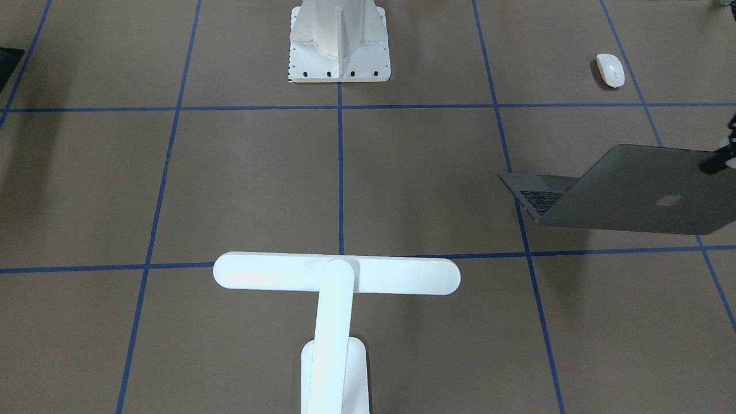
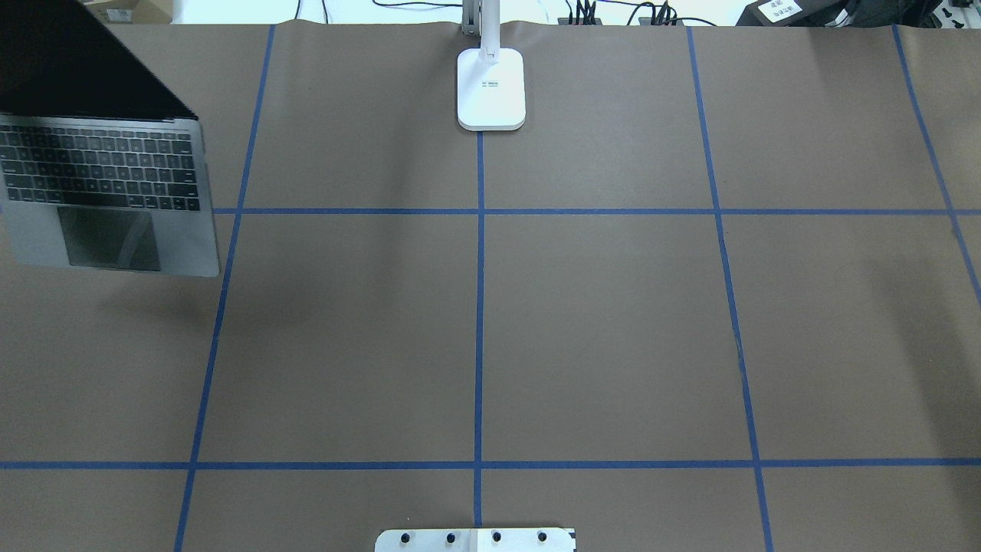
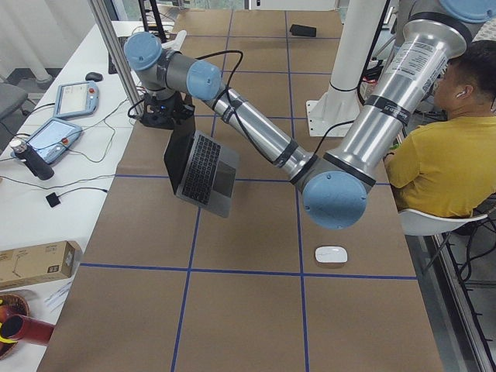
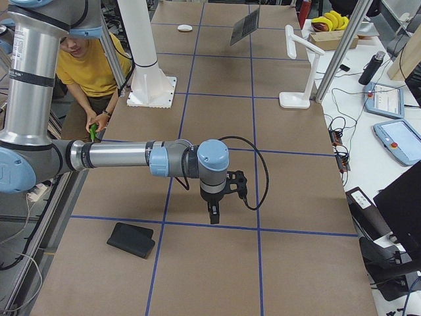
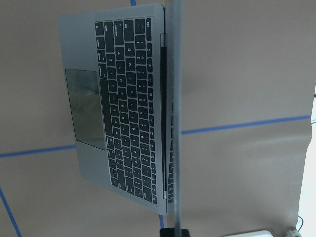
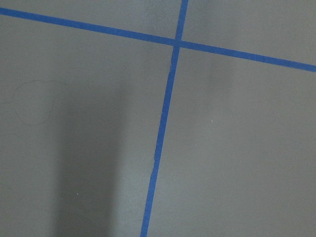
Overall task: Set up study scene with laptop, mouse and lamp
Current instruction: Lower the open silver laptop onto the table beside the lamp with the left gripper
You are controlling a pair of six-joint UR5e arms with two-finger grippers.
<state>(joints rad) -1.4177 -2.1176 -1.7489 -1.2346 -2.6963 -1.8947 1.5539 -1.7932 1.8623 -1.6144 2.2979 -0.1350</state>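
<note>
Take 12 o'clock as straight ahead of the robot's pedestal (image 1: 339, 52). Nearest, at 9 o'clock, you see the mouse (image 1: 610, 70), well apart from both grippers. Around 2 o'clock the right gripper (image 4: 214, 216) hangs fingers-down; you cannot tell its jaws. At 10 o'clock the left gripper (image 1: 717, 162) clamps the open laptop (image 1: 627, 190) by its lid's edge. Farthest, at 12 o'clock, stands the lamp (image 2: 491, 88).

Most of the left gripper (image 1: 721, 158) at the laptop (image 1: 627, 190) lid's edge is cut off by the frame edge, and the overhead view crops the laptop's outer side too.
</note>
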